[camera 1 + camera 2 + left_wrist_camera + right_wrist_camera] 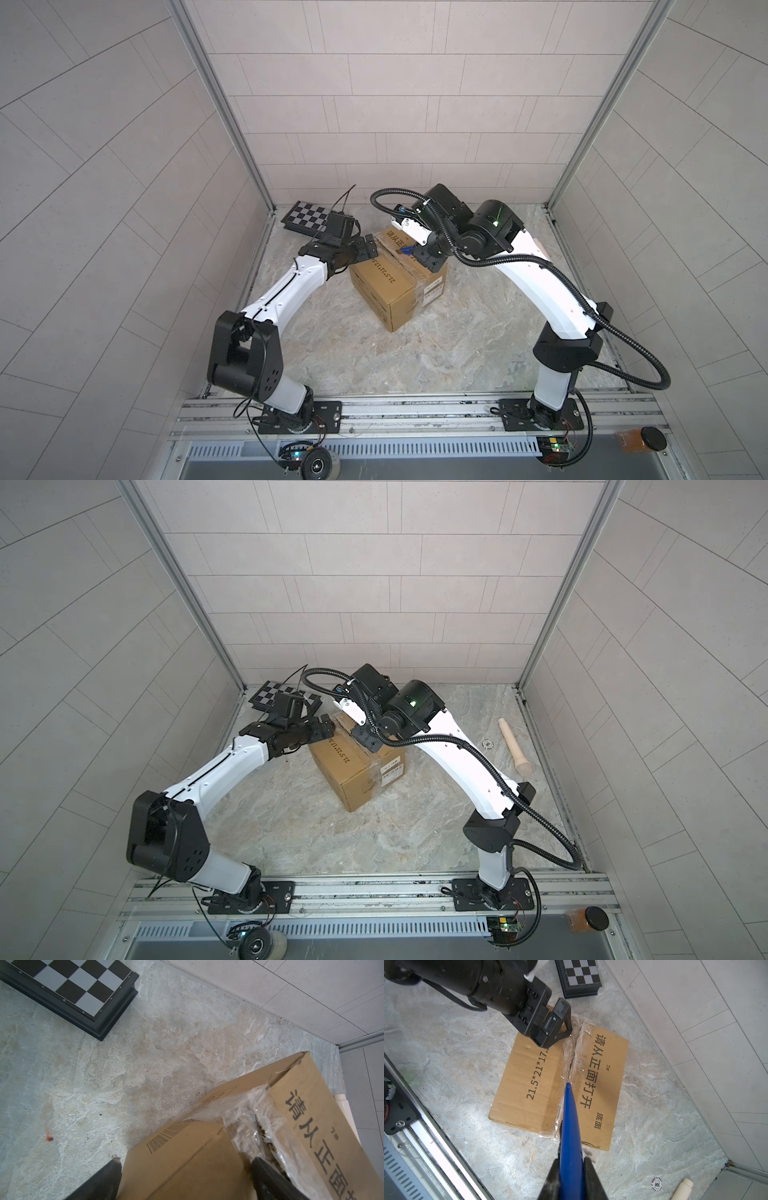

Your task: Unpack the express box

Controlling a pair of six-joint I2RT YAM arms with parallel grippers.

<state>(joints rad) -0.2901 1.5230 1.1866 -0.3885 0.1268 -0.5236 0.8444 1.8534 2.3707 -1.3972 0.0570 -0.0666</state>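
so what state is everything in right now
express box: flaps closed
tape: split along part of the top seam
blue tool: held, tip on the seam
right claw: shut on blue tool
left claw: open at the box's edge
chessboard: closed, lying flat

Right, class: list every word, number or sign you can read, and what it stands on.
"21.5*21*17." on top of the brown cardboard express box, end hidden
"请从正面打开" same top
"7#" same top
"底面" same top
"500" on the round purple-and-white chip
Too small: white side sticker; edge marks on black-and-white chequered board.
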